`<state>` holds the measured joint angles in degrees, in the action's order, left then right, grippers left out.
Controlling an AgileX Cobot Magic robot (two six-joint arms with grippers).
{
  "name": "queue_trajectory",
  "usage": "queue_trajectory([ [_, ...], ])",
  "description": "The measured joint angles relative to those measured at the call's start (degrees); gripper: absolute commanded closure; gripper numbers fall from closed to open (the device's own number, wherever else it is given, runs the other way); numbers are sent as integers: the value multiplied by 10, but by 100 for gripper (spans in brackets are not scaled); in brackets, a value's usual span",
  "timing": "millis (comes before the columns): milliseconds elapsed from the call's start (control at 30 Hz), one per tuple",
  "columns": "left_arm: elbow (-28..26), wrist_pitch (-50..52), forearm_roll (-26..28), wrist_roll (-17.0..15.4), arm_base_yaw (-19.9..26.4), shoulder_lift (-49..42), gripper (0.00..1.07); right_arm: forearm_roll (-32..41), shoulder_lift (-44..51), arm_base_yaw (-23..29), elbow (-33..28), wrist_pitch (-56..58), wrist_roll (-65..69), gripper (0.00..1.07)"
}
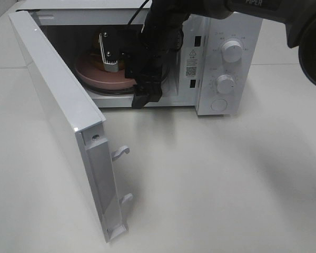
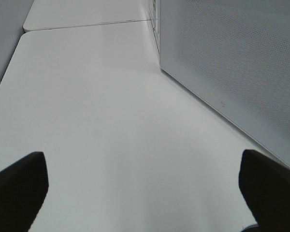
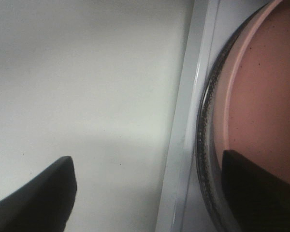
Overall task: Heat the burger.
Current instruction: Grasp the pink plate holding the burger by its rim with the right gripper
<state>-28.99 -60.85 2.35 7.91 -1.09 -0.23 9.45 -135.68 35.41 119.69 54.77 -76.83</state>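
Observation:
The white microwave (image 1: 221,58) stands open with its door (image 1: 58,105) swung out to the left. Inside, a pink plate (image 1: 102,76) lies on the glass turntable (image 3: 208,145); it also shows in the right wrist view (image 3: 266,92). Only a tan sliver of the burger (image 1: 94,50) shows on the plate, behind my right arm. My right gripper (image 1: 145,97) is open and empty at the microwave's front sill (image 3: 183,145). In the right wrist view (image 3: 147,162), one finger is over the table and one over the plate's rim. My left gripper (image 2: 142,183) is open and empty, low over the table beside the door's outer face (image 2: 232,58).
The open door juts far forward on the left, with its latch hooks (image 1: 121,153) pointing right. Two knobs (image 1: 231,50) and a round button (image 1: 219,104) sit on the microwave's right panel. White table (image 1: 216,179) stretches in front of the microwave.

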Motion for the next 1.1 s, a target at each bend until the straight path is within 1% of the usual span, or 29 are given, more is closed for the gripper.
queue_trajectory([
  [167, 0, 0, 0, 0, 0, 0, 2, 0, -10, 0, 0, -42, 33, 30],
  [333, 0, 0, 0, 0, 0, 0, 2, 0, -15, 0, 0, -66, 44, 31],
  [1100, 0, 0, 0, 0, 0, 0, 2, 7, -30, 14, 0, -111, 48, 31],
])
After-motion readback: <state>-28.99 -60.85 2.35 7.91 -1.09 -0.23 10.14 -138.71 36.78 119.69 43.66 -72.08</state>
